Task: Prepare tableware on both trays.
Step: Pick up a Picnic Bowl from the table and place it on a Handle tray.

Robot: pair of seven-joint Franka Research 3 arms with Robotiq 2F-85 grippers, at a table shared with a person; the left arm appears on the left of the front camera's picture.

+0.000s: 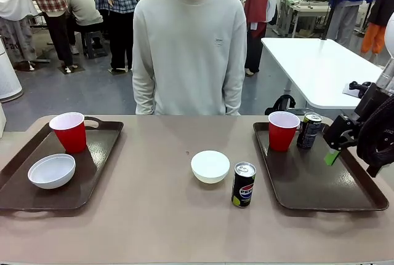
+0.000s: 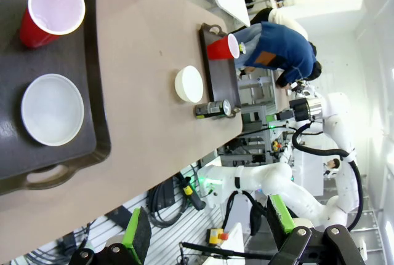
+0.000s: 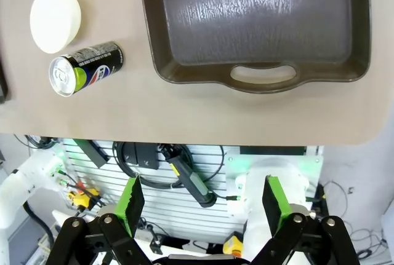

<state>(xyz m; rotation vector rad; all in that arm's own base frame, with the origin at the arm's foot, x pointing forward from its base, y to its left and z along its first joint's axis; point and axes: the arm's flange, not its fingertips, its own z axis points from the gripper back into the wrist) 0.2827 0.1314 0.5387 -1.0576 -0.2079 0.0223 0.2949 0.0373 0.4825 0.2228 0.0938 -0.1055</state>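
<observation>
Both claws stand with the fingers wide apart and hold nothing. The left claw (image 2: 209,225) is at the near left, off the edge of the table (image 1: 154,216). The right claw (image 3: 203,200) hangs around the table's near edge, on the near side of the right tray (image 1: 308,182).

On the bare table, between the trays, the Pepsi can (image 1: 244,184) stands upright just beside the left rim of the right tray. A white bowl (image 1: 210,166) lies a little farther and to the left of it, near but apart.

On the left tray (image 1: 92,166) the second white bowl (image 1: 52,171) sits in the near half, mouth up. A red cup (image 1: 69,131) stands upright behind it at the far end.

At the far end of the right tray stand the other red cup (image 1: 283,130) and, just beside it on the right, a dark can (image 1: 309,131).

A person (image 1: 189,50) in a light sweater stands at the far side.
</observation>
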